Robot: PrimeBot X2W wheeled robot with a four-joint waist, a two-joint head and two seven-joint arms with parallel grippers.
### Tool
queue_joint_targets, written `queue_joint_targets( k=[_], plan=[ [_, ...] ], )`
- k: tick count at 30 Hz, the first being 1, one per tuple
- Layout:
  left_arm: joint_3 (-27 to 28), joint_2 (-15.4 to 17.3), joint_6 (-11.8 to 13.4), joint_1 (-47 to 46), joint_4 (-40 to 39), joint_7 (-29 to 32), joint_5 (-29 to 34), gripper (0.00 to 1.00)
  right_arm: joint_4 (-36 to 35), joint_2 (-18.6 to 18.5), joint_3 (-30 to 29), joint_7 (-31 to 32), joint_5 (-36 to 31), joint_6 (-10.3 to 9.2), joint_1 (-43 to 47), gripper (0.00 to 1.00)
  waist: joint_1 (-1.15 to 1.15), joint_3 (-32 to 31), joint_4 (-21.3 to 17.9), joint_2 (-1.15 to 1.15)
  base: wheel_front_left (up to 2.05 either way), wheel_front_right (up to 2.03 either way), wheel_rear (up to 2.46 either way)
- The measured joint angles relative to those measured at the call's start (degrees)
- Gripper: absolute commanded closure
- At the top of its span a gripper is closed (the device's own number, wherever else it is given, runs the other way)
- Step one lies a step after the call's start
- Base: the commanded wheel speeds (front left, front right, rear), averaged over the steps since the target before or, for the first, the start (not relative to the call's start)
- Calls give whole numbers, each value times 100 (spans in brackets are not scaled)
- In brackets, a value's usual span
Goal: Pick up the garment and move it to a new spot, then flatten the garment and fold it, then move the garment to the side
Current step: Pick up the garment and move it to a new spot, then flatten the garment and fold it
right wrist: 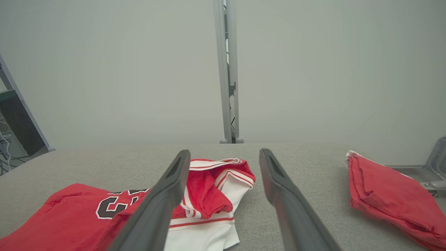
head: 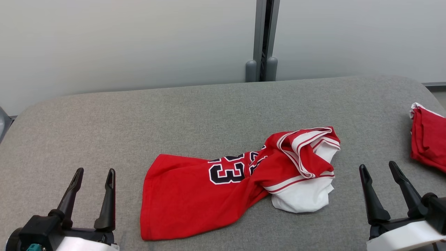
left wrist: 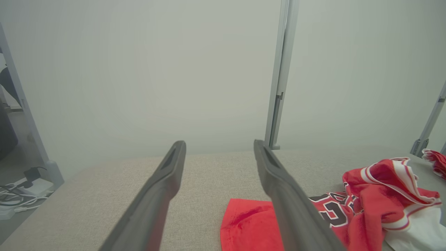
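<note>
The garment (head: 209, 193) is a red jersey with black numbers and white trim, lying crumpled in the middle of the grey table (head: 195, 111). Its bunched white-trimmed end (head: 306, 164) points right. My left gripper (head: 95, 177) stands open at the lower left, apart from the garment's left edge, nothing between its fingers. My right gripper (head: 379, 169) stands open at the lower right, a short way right of the bunched end. The left wrist view has the garment (left wrist: 369, 205) to the right of the fingers (left wrist: 289, 198). In the right wrist view the garment (right wrist: 209, 195) lies left of and behind the fingers (right wrist: 163, 202).
A second red garment, folded (head: 430, 139), lies at the table's right edge, also seen as a folded red pile (right wrist: 386, 195) in the right wrist view. A pale wall with a grey post (head: 263, 38) stands behind the table. Cables (left wrist: 21, 198) lie on the floor at the left.
</note>
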Motion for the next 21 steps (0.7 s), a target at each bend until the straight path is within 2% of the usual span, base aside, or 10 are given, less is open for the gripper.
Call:
queue_joint_targets(
  k=[16,21],
  plan=[
    [-40,18,52,-8,29,33,-41,0,-5,19,-9,0,7,0,-7,0,0,61,11,0,0,0,0],
    [-178,-31,-12,-20,169,174,-144,0,-25,22,48,-16,15,0,-103,0,0,198,-1,0,0,0,0]
  ],
)
